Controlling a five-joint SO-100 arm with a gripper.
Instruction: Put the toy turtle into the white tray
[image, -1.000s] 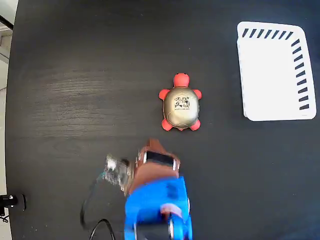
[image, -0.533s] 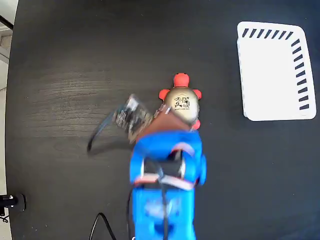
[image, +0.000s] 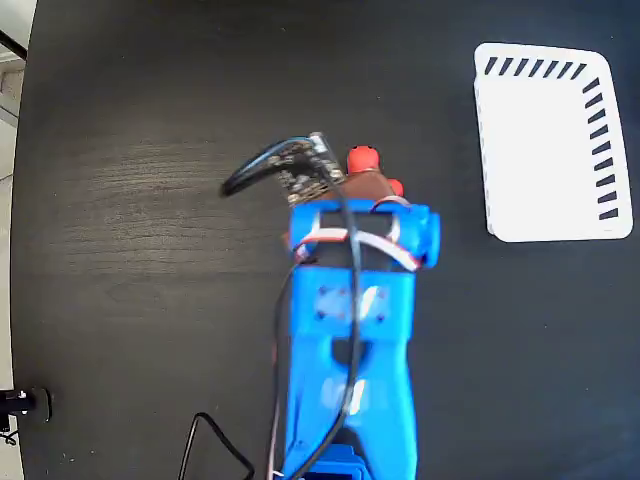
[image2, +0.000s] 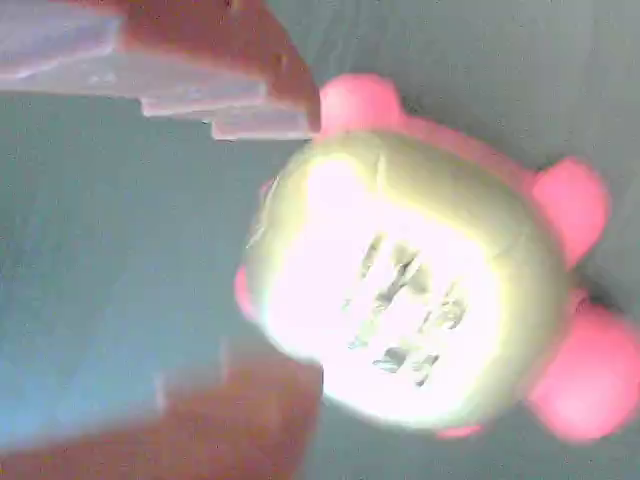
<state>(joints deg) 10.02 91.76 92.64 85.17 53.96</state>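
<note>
The toy turtle (image2: 420, 290) fills the wrist view, its shiny beige-gold shell with a black mark facing the camera and red feet at its edges. My gripper (image2: 295, 255) is open, one brown finger (image2: 240, 60) above the shell's left end and the other (image2: 200, 420) below it. Whether they touch the shell I cannot tell. In the fixed view the blue arm covers most of the turtle; only its red head (image: 362, 160) and one foot show past the gripper (image: 365, 188). The white tray (image: 545, 150) lies empty at the upper right, well apart from the turtle.
The table (image: 130, 300) is black, with its edge running down the far left of the fixed view. The wrist camera board and its black cable (image: 270, 165) stick out to the left of the gripper. A loose cable (image: 205, 450) lies near the arm's base.
The arm has reached up the fixed view from the bottom edge to the turtle. It now covers the shell, which was in full view a second ago. The turtle and tray have not moved.
</note>
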